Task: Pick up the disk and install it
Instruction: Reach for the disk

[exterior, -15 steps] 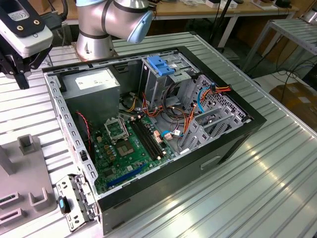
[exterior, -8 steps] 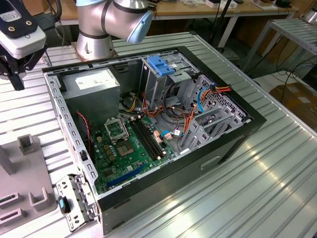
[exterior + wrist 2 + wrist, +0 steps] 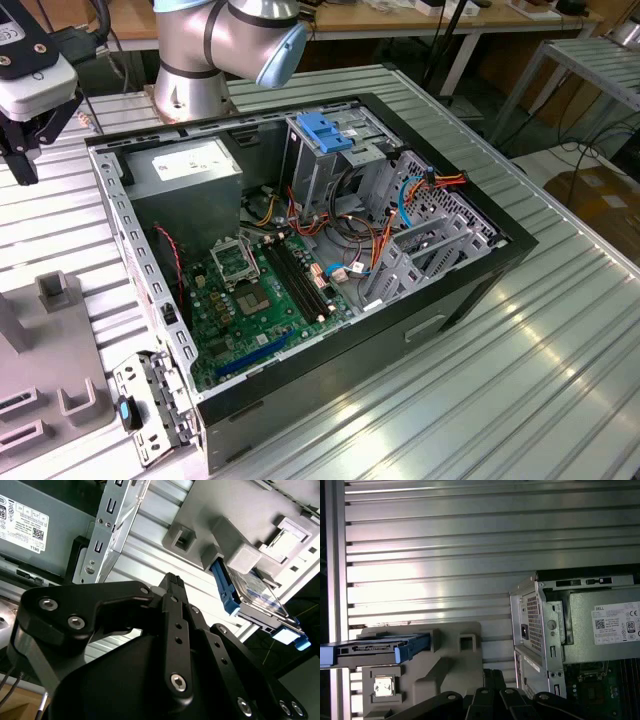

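Note:
The disk [image 3: 252, 597], a grey drive in a blue carrier rail, stands on edge in a slot of the grey fixture [image 3: 235, 525]; the first wrist view shows the disk [image 3: 375, 649] at one end of that fixture [image 3: 452, 662]. My gripper [image 3: 172, 580] is shut with nothing in it, hovering above the ribbed table beside the fixture and apart from the disk. In the exterior view my gripper [image 3: 25, 165] hangs at the far left, beyond the open computer case [image 3: 300, 240]. Its fingertips [image 3: 492, 676] also show in the first wrist view.
Inside the case sit a drive cage with a blue latch [image 3: 325, 135], a power supply with a white label [image 3: 190, 165], the green motherboard [image 3: 255, 290] and loose cables [image 3: 350, 250]. The arm's base [image 3: 195, 60] stands behind the case. The ribbed metal table [image 3: 500, 380] extends around the case.

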